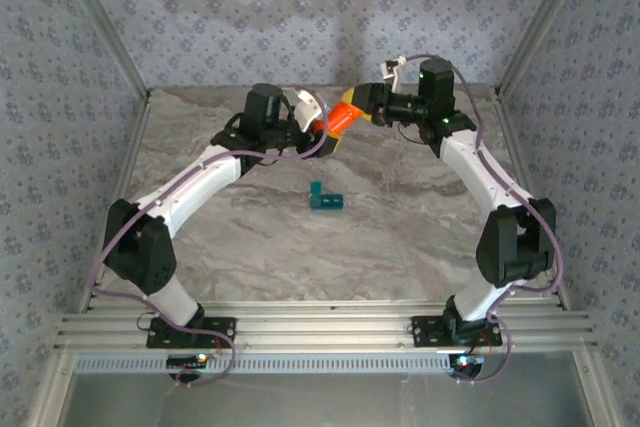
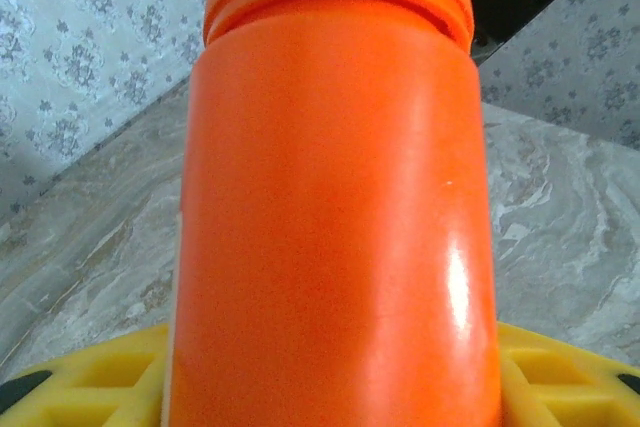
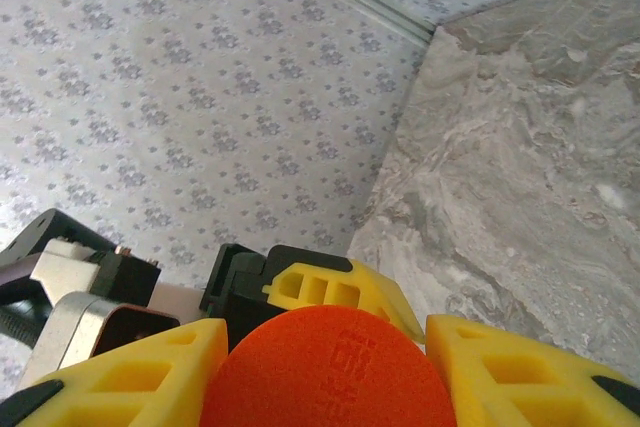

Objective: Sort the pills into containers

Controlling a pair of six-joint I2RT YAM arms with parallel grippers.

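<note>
High over the back of the table, an orange bottle (image 1: 338,121) is held tilted between both arms. My left gripper (image 1: 326,130) is shut on its body (image 2: 330,197), one yellow finger (image 2: 85,377) at each side. My right gripper (image 1: 362,113) is shut on the round orange cap (image 3: 330,367), whose flat top sits between its yellow fingers (image 3: 125,372). The containers, a small teal pill box (image 1: 325,197), lie on the marble table in the middle, apart from both grippers. The pills are hidden.
Patterned walls with metal frame posts (image 1: 110,37) close in the table on the left, right and back. The marble tabletop (image 1: 400,237) spreads around the pill box. Both arm bases sit on the rail (image 1: 320,327) at the near edge.
</note>
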